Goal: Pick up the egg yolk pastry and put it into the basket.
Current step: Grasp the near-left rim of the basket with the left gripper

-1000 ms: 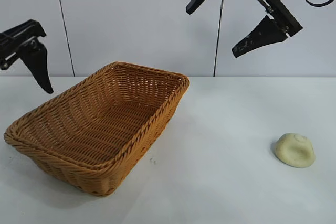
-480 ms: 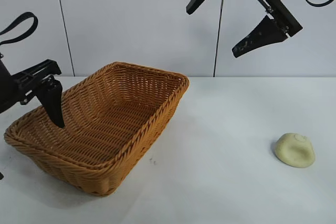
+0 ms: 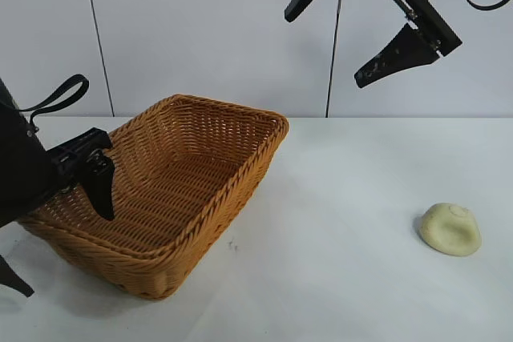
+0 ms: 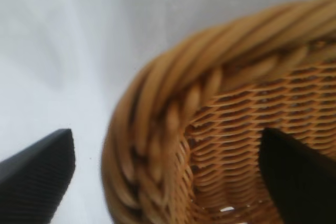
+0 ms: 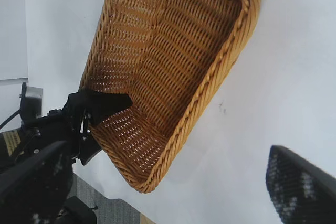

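Left gripper (image 3: 56, 234), at the scene's far left, pointing steeply downward over the left end of the basket (image 3: 200, 222). Its jaws stand wide open and hold nothing: one dark finger (image 3: 100, 186) hangs inside the basket just within the left rim, the other finger (image 3: 14, 278) sits outside the basket, low over the table (image 3: 337, 278). In the left wrist view the braided rim (image 4: 173, 124) passes between the two fingers, with white table on one side and woven wall on the other; whether either finger touches the wicker cannot be told.

Basket, orange-tan woven wicker, rectangular with sloping sides, resting on the white table left of centre, its long axis running from the near left to the far right. Its interior shows only weave and the one finger. The right wrist view shows the same basket from above, with the left arm (image 5: 63, 124) at its lower-left end.

Right gripper (image 3: 337, 38), high above the table at upper right, well apart from both objects, angled downward toward the left. Its jaws stand wide open and empty, two black fingers spread against the pale wall.

Egg yolk pastry (image 3: 450, 230), a small pale cream-yellow dome with a faint dimple on top, lying on the table at the right, well apart from the basket and below the right gripper, touched by neither arm.
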Robot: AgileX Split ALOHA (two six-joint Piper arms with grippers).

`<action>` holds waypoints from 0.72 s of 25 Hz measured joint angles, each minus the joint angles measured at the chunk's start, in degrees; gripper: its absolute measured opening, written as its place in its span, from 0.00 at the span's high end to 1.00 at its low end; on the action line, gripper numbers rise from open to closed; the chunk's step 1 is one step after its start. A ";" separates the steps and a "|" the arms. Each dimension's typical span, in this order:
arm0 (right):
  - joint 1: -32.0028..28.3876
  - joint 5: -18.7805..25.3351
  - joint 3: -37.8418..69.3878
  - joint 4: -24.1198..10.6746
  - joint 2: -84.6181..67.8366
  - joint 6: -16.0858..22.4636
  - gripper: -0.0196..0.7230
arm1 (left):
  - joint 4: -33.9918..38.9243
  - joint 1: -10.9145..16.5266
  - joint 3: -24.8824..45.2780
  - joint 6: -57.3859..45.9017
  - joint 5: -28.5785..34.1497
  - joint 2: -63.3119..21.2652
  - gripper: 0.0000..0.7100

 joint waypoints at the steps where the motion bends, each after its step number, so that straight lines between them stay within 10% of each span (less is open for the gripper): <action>1: 0.00 0.00 0.00 0.00 0.00 0.00 0.04 | 0.00 0.00 0.00 0.00 0.00 0.13 0.07; 12: 0.00 0.00 0.00 0.00 0.00 0.00 0.04 | -0.52 0.00 0.06 -0.77 0.46 0.12 0.81; 18: 0.00 0.00 0.00 0.00 0.00 0.00 0.04 | -1.31 1.54 -1.93 2.84 2.50 0.12 0.82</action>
